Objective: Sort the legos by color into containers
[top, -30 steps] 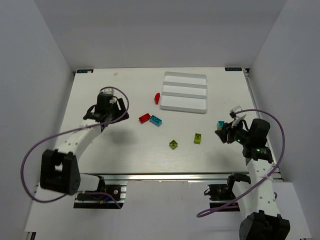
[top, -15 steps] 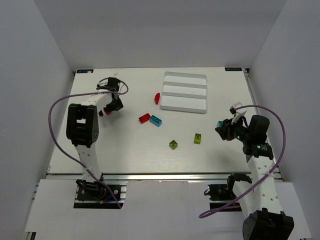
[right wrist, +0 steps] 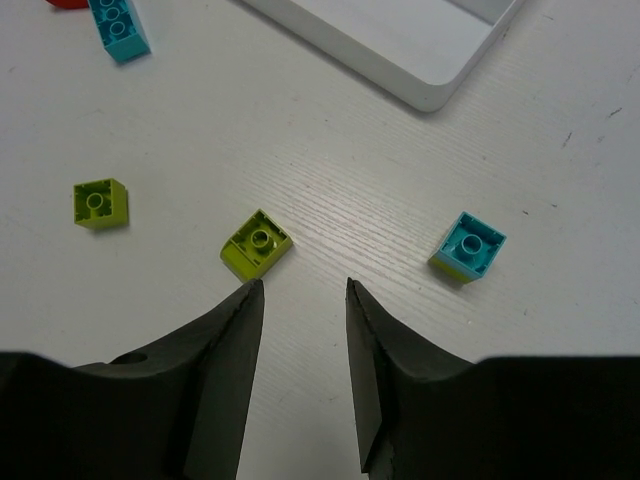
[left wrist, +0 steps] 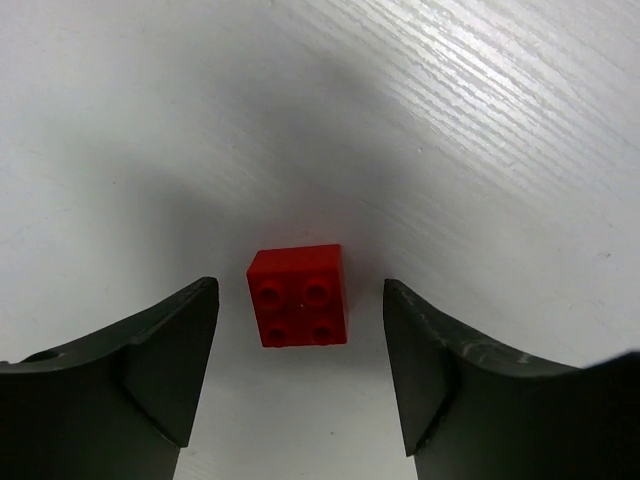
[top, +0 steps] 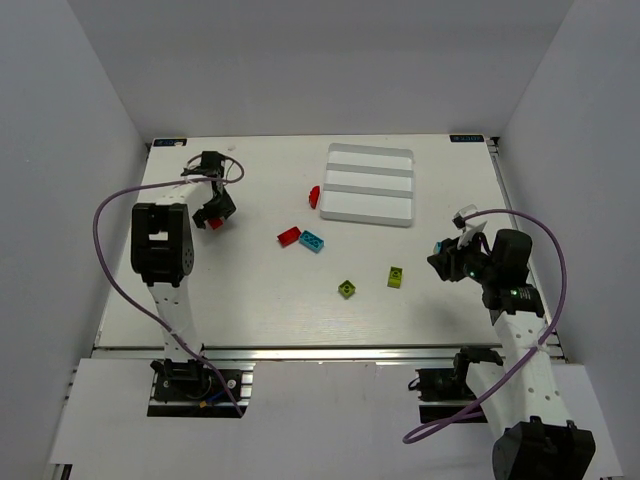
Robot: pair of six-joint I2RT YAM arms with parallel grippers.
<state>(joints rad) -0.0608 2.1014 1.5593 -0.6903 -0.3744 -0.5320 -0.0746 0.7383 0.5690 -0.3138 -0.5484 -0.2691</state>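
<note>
Red, square and with four studs, one lego (left wrist: 298,298) lies flat on the white table (left wrist: 480,120), exactly between the two dark fingers (left wrist: 165,365) of the left gripper (left wrist: 299,285). The jaws stand wide apart on both sides of it and do not touch it, so this gripper grasps nothing. In the top view this place is in the far left part of the table. It is well apart from the white tray (top: 366,208), which sits at the far side, a little right of the middle.

A second red lego (top: 314,195) is just beside the left edge of the tray. A third red lego (top: 289,236) and a long cyan lego (top: 313,240) lie side by side, close together, nearer to the middle of the table.

The right gripper (right wrist: 303,287) hangs over the right part of the table, with its jaws only a little apart and nothing between them. In its wrist view a yellow-green lego (right wrist: 257,244) lies just ahead of the finger on the left. The other yellow-green lego (right wrist: 99,202) is farther to the left, and a small cyan lego (right wrist: 468,247) is to the right. All these legos are on the table, outside the tray.
</note>
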